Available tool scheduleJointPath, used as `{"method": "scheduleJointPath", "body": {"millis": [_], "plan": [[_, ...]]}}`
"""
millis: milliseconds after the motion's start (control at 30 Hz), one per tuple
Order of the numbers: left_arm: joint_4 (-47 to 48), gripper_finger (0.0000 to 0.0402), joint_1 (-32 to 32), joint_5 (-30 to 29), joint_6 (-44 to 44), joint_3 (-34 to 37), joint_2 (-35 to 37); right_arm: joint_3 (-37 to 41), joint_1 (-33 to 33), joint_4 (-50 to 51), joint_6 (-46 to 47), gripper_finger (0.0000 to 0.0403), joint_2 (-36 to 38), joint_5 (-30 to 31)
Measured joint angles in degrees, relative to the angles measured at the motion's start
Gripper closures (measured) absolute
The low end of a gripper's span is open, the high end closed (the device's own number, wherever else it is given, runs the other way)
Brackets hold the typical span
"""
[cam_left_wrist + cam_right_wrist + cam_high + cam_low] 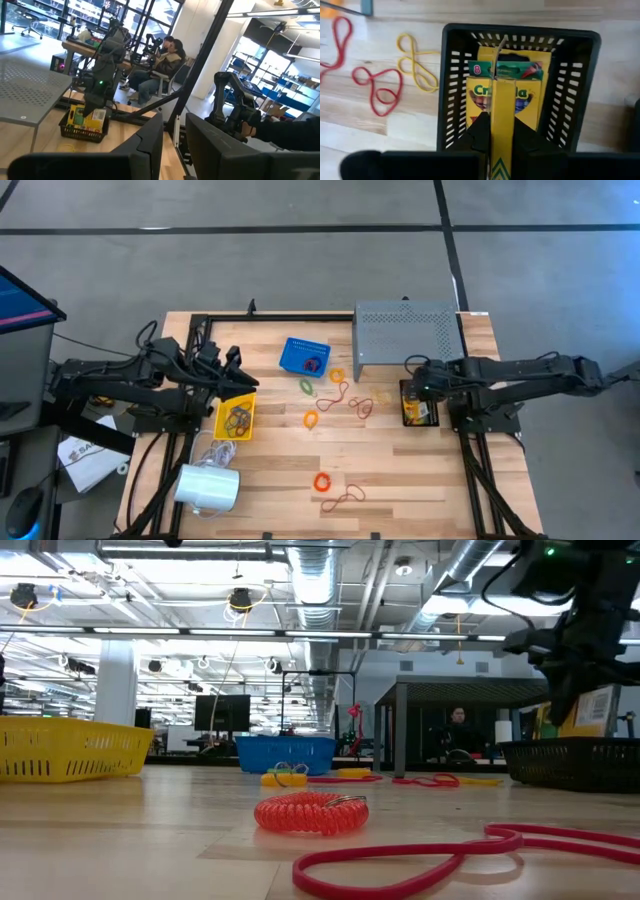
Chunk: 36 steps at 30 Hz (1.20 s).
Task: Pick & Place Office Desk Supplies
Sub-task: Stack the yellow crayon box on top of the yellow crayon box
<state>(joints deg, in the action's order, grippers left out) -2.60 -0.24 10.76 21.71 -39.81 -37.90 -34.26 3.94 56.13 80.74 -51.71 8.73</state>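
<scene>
The right gripper [421, 393] hangs over the black basket [418, 416] at the right edge of the table, just in front of the grey perforated shelf [405, 332]; seen from above, the right arm reaches in level from the right side, while the left gripper [236, 376] waits above the yellow bin [235, 418] near the left edge, and its fingers are slightly apart. Rubber bands [333, 394] lie loose across the middle of the table, with a blue bin [304, 356] toward the far edge. In the low view a coiled orange band [310, 812] and a red band [440, 858] lie close to the near edge. The left wrist view shows the right arm standing over the basket [85, 131] with crayon boxes inside. In the right wrist view the fingers are clamped on a yellow crayon box [502, 117], held on edge above the basket [565, 95], probably so it slips in beside the box [520, 85] already lying there.
</scene>
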Motion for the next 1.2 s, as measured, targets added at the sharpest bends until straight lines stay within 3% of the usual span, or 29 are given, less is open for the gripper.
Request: {"method": "scheduleJointPath", "body": {"millis": [400, 633, 833, 1200], "plan": [[-0.2, 0.0323, 0.0, 0.0, 1.4, 0.0, -0.4, 0.0, 1.9, -7.0, -5.4, 0.0339, -9.6, -1.6], [0.0, 0.0324, -0.4, 0.0, 1.7, 0.0, -0.4, 0.0, 1.8, -7.3, -7.7, 0.0263, -11.6, -3.1], [0.0, 0.0324, -0.4, 0.0, 2.1, 0.0, -0.4, 0.0, 1.8, -3.9, -6.0, 0.0204, -9.1, -2.9], [0.1, 0.0323, -0.4, 0.0, 3.0, 0.0, -0.4, -0.1, 0.5, -3.2, -2.7, 0.0234, 0.5, -1.2]]}}
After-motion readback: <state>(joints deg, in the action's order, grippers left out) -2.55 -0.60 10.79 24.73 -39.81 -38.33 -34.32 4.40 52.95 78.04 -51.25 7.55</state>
